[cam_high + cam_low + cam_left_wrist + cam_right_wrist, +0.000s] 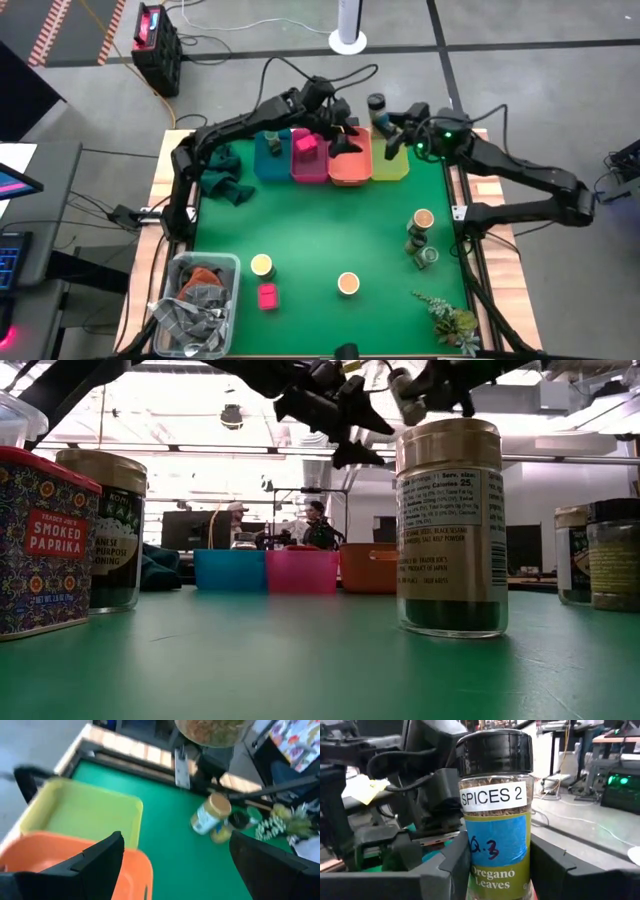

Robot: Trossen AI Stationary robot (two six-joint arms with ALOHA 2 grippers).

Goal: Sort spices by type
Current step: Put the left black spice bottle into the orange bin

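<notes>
My right gripper [387,124] holds a glass oregano jar with a dark lid [377,104] in the air by the far edge of the yellow bin [392,163]. My left gripper [347,141] hangs open above the orange bin [350,168], touching nothing. A pink box [305,145] lies in the pink bin. On the table's near part stand a yellow-lidded jar [261,265], a pink box [267,296] and a tan-lidded jar [348,284]. Three more jars [421,238] stand near the right edge. My right gripper [500,870] pinches the oregano jar by the lower half of its glass body [495,870], one finger on each side, below the white label. The jar stands upright in the hold, lid up, lifted clear of the table and the bins.
Blue [270,160], pink [308,165], orange and yellow bins stand in a row at the far edge. A dark green cloth [225,180] lies at the left. A clear tub of cloths [195,300] sits at the near left corner, a leafy sprig [450,318] at the near right.
</notes>
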